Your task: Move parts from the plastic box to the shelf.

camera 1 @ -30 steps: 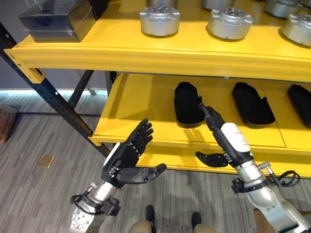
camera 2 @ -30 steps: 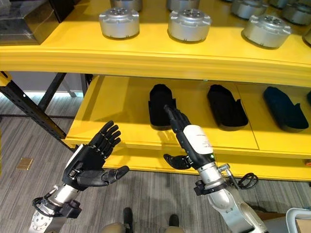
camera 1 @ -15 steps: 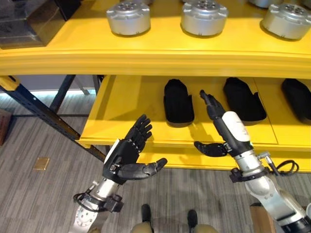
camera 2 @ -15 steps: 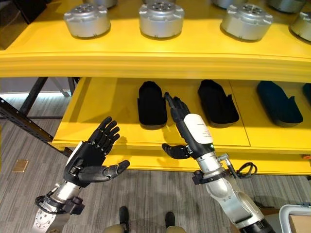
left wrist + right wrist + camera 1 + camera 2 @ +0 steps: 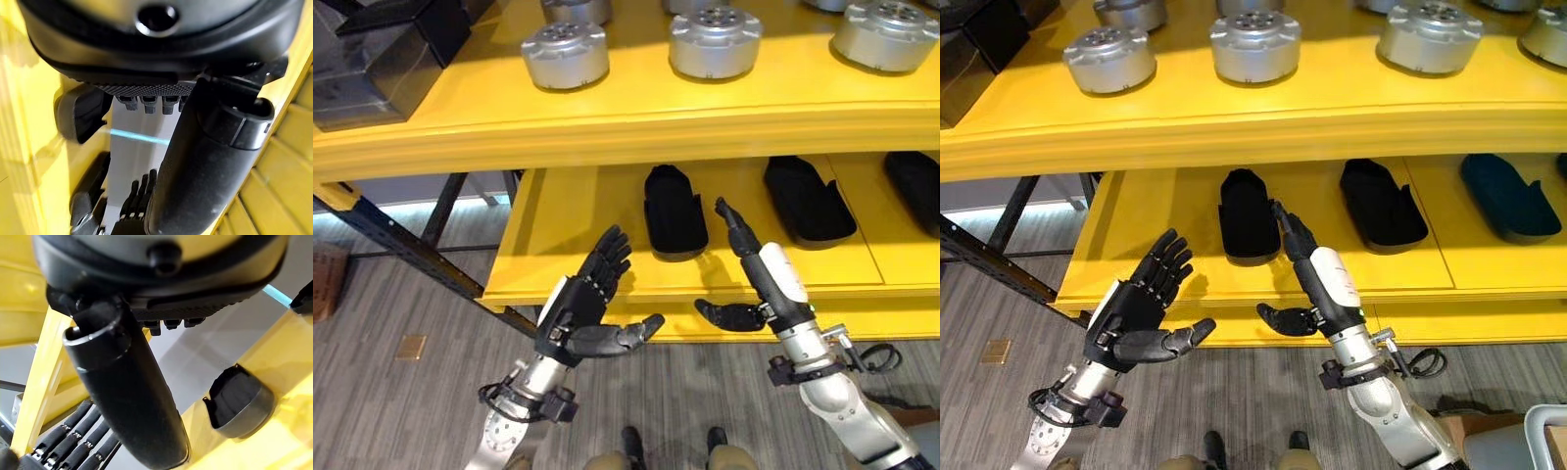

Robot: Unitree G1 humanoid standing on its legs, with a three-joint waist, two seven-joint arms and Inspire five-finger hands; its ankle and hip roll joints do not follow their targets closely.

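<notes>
Both hands hover in front of the yellow shelf's lower level [image 5: 587,220], and neither holds anything. My left hand [image 5: 579,311] is open, palm turned inward and thumb out, fingers reaching up over the lower level's front edge. My right hand [image 5: 741,240] is open too. Its straight fingers point up over that edge, just right of a black elongated part [image 5: 674,208] and apart from it. The thumb [image 5: 728,315] hangs below the edge. That black part [image 5: 239,401] also shows past the thumb in the right wrist view. Silver round parts [image 5: 565,54] stand on the upper level.
More black parts [image 5: 808,199] lie further right on the lower level. A black box [image 5: 382,59] stands at the upper level's left end. A dark diagonal brace [image 5: 421,259] runs below left. A pale bin's corner [image 5: 1544,436] shows at the lower right.
The view has shifted along the shelf. Both hands stay open and empty in about the same pose; the right fingertips sit about as high against the shelf.
</notes>
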